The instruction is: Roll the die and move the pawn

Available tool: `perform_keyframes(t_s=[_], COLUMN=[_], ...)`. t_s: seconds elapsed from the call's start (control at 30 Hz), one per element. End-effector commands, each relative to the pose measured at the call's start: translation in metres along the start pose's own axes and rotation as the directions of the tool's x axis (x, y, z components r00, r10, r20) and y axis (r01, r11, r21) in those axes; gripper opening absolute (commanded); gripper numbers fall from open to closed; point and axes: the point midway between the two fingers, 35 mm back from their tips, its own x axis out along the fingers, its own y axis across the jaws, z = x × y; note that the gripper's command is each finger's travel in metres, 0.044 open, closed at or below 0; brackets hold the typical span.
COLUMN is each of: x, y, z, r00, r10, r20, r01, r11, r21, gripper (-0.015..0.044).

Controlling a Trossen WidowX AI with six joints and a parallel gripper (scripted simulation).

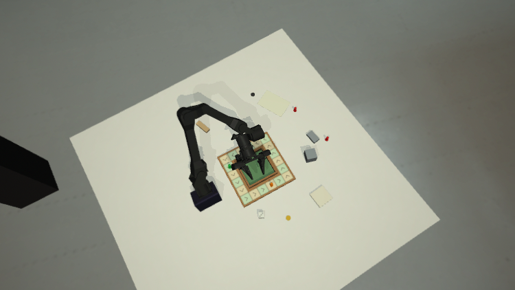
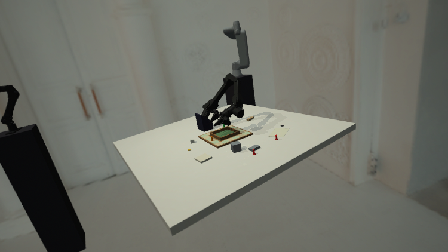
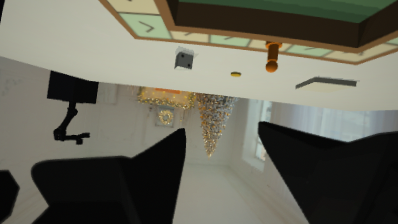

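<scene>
The die (image 1: 261, 214) (image 2: 192, 141) (image 3: 183, 59) lies off the board (image 1: 244, 205) (image 2: 218, 146) (image 3: 136, 36), at its six o'clock in the top view. The pincer (image 1: 257, 176) (image 2: 221, 124) (image 3: 221, 130), apart and holding nothing, hangs over the tray (image 1: 263, 180) (image 2: 230, 135) (image 3: 265, 30). A low sweep towards six could clip the tray wall or topple the orange pawn (image 1: 270, 184) (image 2: 212, 138) (image 3: 272, 57), at the board's five o'clock; an off-centre grasp might squirt the die away.
</scene>
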Motion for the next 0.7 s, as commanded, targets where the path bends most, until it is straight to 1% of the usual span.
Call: perform_keyframes(t_s=[0.0,0.07,0.17,0.23,0.33,0.43,0.5,0.57,0.63,0.67], x=[0.036,0.052,0.076,0.091,0.113,0.134,0.147,0.16,0.171,0.174], y=[0.008,0.013,0.021,0.027,0.036,0.046,0.052,0.058,0.062,0.064], z=[-0.011,-0.014,-0.019,-0.022,-0.026,-0.03,-0.033,-0.036,-0.038,-0.039], r00=[0.981,0.953,0.889,0.833,0.73,0.613,0.533,0.451,0.379,0.36], r10=[0.112,0.158,0.198,0.201,0.166,0.084,0.007,-0.086,-0.18,-0.206], r20=[0.159,0.259,0.412,0.515,0.663,0.785,0.846,0.888,0.908,0.91], r01=[-0.151,-0.252,-0.41,-0.517,-0.67,-0.789,-0.843,-0.873,-0.878,-0.875], r11=[0.953,0.889,0.744,0.613,0.368,0.098,-0.081,-0.248,-0.38,-0.411], r21=[0.262,0.382,0.527,0.597,0.645,0.606,0.532,0.42,0.291,0.254], gripper=[0.0275,0.0275,0.0275,0.0275,0.0275,0.0275,0.0275,0.0275,0.0275,0.0275])
